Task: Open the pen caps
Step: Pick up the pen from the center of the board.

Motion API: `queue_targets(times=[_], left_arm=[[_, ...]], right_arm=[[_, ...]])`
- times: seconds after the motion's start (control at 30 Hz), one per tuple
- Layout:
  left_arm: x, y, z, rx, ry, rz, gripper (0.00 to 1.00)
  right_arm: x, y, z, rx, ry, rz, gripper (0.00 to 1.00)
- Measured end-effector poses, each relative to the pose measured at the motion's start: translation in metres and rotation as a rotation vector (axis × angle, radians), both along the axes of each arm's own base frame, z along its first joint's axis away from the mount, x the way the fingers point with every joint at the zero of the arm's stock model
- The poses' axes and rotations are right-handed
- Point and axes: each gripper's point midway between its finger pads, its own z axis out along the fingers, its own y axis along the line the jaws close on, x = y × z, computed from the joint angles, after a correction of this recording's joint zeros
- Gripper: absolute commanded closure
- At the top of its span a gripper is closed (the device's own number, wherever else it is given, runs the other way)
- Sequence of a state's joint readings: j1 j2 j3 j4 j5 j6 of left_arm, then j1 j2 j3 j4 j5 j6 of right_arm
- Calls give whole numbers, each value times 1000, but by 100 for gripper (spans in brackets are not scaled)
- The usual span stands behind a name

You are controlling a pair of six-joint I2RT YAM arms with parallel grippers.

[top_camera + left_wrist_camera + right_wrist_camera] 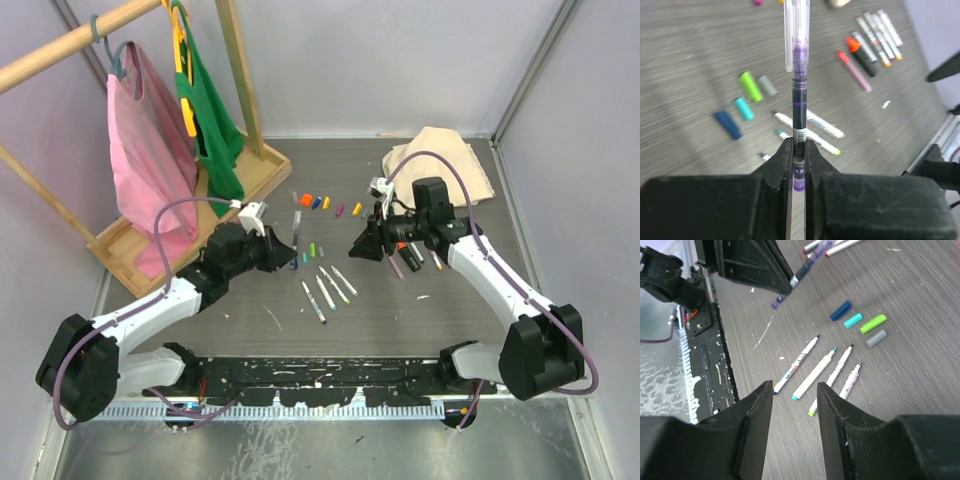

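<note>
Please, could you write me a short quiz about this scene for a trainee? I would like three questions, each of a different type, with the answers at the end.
1. True or false: the left gripper is shut on a purple pen.
2. The right gripper is: A) shut on a cap; B) open and empty; C) holding a white pen.
3. In the right wrist view, how many loose caps lie in a group on the table?
Key: 1 true; 2 B; 3 four (blue, teal, green, grey).
</note>
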State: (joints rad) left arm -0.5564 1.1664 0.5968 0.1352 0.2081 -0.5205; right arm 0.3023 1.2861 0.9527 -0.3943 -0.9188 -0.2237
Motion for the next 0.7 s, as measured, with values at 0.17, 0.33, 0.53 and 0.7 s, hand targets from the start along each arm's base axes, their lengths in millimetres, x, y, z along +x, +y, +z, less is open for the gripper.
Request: queue_targets(times=[0.17, 0.33, 0.53, 0.7], left_arm=[[-25, -46, 30, -160, -133, -102, 100], [-51, -83, 63, -275, -265, -175, 100], [-62, -116, 82, -380, -359, -182, 100], [-63, -129, 77, -403, -384, -156, 100]], right_arm=[[-13, 2, 18, 101, -33, 32, 46], [-22, 4, 34, 192, -61, 58, 40], [-27, 3, 48, 287, -73, 70, 37], [-29, 2, 57, 357, -63, 59, 37]])
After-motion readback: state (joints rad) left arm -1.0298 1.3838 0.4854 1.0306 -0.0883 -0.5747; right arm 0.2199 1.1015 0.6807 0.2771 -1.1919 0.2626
